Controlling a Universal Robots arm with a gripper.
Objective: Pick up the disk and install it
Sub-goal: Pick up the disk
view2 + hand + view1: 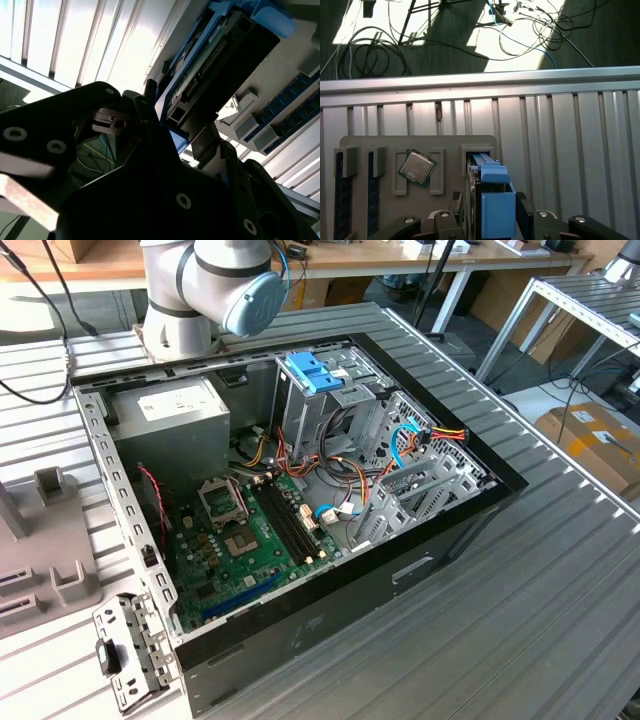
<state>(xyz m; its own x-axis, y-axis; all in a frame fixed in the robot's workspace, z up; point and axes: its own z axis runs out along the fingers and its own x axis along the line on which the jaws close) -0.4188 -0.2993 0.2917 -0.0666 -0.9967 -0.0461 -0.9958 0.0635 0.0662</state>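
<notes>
Where the ribbed metal worktop lies bare, near and to the exterior view's right of the open computer case, we find the widest free room. The arm rises at the far side of the case. Inside, a grey metal box fills the far corner on the exterior view's left; the print on its white label is too small for us to read. A green board covers the case floor, and a pale blue bracket tops the drive cage by the far wall, wires crowding just beside it.

In the first wrist view a grey tray lies on the worktop, short of the edge rail; beyond the rail is floor strewn with cables.

The tool is part open around the disk, a finger on either side. The disk's long axis follows the tool's own line: blue end tab nearest the camera, other end pointing at the tray's slot. We cannot tell whether that end touches the slot. In the second wrist view the disk shows a dark face with a row of connector pins between blue plastic. A square chip rests in the tray beside the slot, its markings unreadable to us.
</notes>
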